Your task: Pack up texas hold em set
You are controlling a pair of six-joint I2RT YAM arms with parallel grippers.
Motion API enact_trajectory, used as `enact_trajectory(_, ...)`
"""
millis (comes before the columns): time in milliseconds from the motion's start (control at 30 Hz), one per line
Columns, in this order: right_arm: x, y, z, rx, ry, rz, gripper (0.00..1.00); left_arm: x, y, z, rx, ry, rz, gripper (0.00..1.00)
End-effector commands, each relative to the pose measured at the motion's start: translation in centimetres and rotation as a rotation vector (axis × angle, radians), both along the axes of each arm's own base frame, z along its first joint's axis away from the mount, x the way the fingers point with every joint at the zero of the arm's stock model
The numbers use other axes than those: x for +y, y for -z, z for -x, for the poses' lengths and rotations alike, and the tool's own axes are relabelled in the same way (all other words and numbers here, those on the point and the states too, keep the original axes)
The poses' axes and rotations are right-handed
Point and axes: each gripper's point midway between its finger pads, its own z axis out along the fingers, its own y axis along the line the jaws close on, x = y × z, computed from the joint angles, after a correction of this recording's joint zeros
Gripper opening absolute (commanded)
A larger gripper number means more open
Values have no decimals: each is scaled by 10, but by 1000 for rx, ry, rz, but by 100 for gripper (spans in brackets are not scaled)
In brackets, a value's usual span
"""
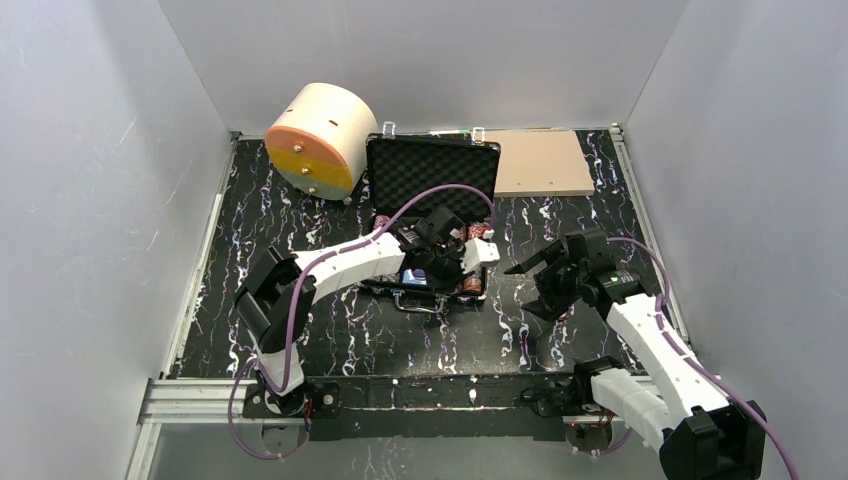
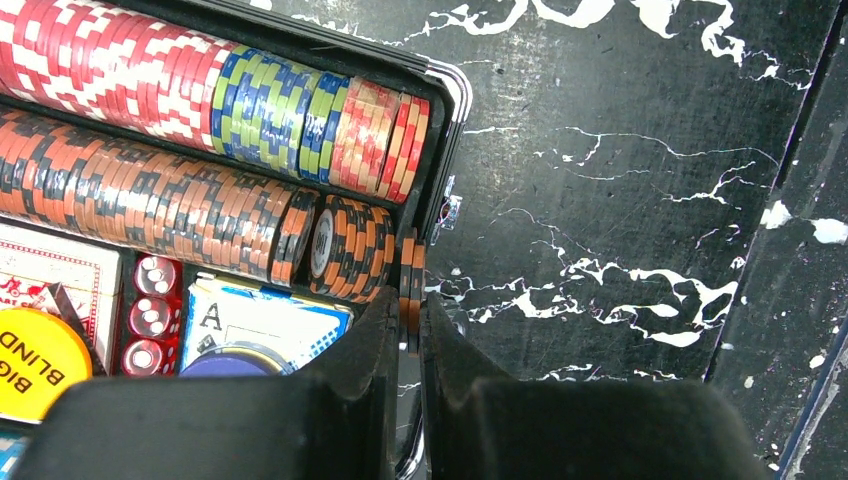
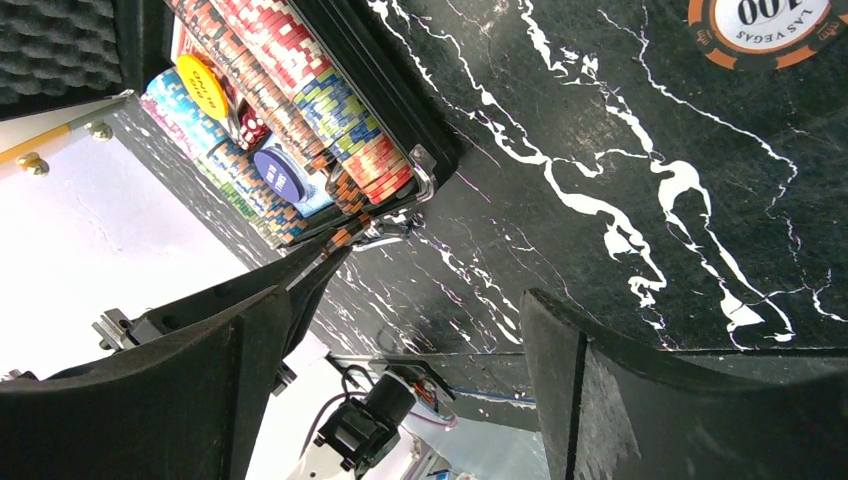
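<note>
My right fingers [image 3: 640, 400] hang spread wide and empty above the black marbled worktop [image 3: 560, 140], where a loose orange-rimmed chip [image 3: 757, 25] lies. Just left of them, my left fingers [image 2: 375, 345] pinch two orange-and-black chips [image 2: 412, 270] at the right end of the open briefcase [image 1: 432, 170]. The briefcase sits mid-worktop. Its tray holds chip rows [image 2: 150, 200], a blue deck [image 2: 265, 315], red dice [image 2: 150, 320] and a yellow button [image 2: 35, 360]. Behind it stand the cream cylinder [image 1: 320, 135] and the tan board [image 1: 540, 162].

One briefcase [image 1: 433, 165], three dice [image 2: 152, 315], seemingly two decks [image 2: 265, 318], two buttons [image 2: 35, 362], one loose chip [image 3: 757, 28].
</note>
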Motion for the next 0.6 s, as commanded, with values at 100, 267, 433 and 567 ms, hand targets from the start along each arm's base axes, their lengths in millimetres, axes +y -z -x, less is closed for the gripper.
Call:
enact_trajectory(100, 0, -15, -10, -129, -10, -15, 91, 5, -25, -4, -45, 21, 25, 0)
enact_trajectory(267, -1, -18, -12, -161, -4, -18, 90, 8, -25, -12, -77, 4, 0, 0)
enact_trajectory(433, 0, -14, -11, -149, -11, -19, 90, 13, -25, -16, -98, -13, -24, 0)
enact_trajectory(567, 1, -13, -13, -149, -17, -21, 90, 15, -26, -21, -114, -37, -35, 0)
